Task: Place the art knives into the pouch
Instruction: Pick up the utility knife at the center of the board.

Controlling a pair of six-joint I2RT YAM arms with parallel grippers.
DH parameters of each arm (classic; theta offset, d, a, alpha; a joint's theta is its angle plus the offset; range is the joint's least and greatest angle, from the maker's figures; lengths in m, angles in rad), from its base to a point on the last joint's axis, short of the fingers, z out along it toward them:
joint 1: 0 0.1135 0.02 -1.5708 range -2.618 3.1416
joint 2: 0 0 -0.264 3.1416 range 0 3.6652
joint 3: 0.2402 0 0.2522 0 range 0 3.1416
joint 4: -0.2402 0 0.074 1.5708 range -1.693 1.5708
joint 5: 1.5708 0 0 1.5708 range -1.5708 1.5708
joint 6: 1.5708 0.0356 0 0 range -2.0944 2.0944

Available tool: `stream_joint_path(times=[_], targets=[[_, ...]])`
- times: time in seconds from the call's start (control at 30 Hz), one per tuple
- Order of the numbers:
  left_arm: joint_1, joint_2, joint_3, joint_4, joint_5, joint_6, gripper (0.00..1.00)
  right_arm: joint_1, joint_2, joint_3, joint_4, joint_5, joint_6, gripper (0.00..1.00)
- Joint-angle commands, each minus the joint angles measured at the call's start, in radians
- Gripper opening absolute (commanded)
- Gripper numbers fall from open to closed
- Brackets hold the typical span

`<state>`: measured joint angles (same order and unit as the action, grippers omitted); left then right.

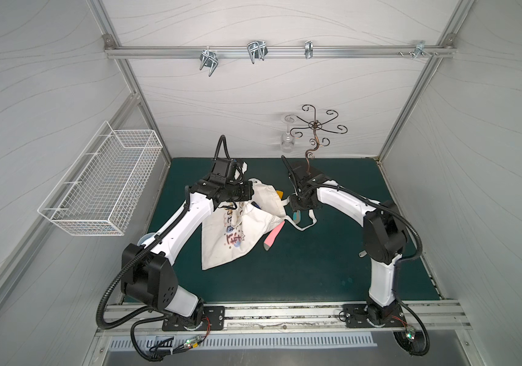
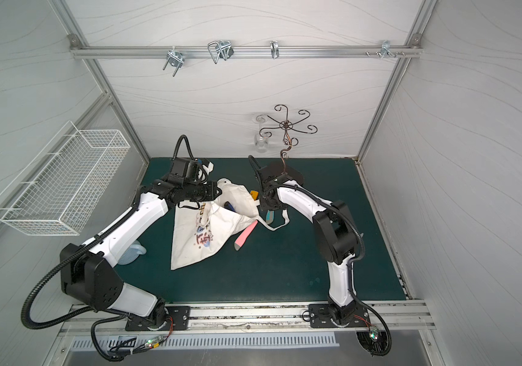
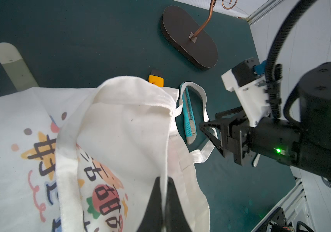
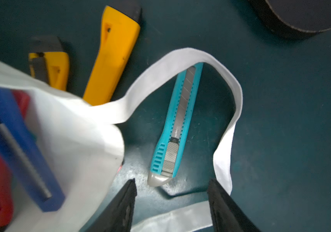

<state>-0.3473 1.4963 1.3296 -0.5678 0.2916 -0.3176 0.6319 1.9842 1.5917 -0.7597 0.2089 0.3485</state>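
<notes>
Right gripper (image 4: 171,181) gapes wide, holding nothing. The teal knife (image 4: 178,124) lies on the mat (image 4: 281,120) just ahead of its tips, ringed by a handle (image 4: 180,58) of the pouch (image 3: 130,124), not inside. Beyond lie two yellow knives (image 4: 114,54). Left gripper (image 3: 164,179) pinches the pouch rim; a blue knife (image 4: 19,140) shows inside.

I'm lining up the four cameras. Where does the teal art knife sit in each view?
In a top view: teal art knife, near centre, just right of the pouch.
In a top view: the knife, near centre again.
Left wrist: right of centre.
Right wrist: centre, running lengthwise.
Shared landmark: the white loop handle curling around it.
</notes>
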Motion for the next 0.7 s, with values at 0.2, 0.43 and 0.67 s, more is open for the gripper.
stream_joint_path(times=[0.2,0.43,0.67], targets=[[-0.002,-0.006,0.032,0.052,0.015,0.008,0.0,-0.038,0.091,0.02,0.021,-0.023,0.033,0.6],[-0.002,-0.005,0.031,0.054,0.017,0.008,0.0,-0.036,0.12,-0.019,0.108,-0.006,0.089,0.59],[-0.002,-0.007,0.03,0.057,0.023,0.004,0.0,-0.013,0.153,-0.062,0.192,0.039,0.134,0.58]])
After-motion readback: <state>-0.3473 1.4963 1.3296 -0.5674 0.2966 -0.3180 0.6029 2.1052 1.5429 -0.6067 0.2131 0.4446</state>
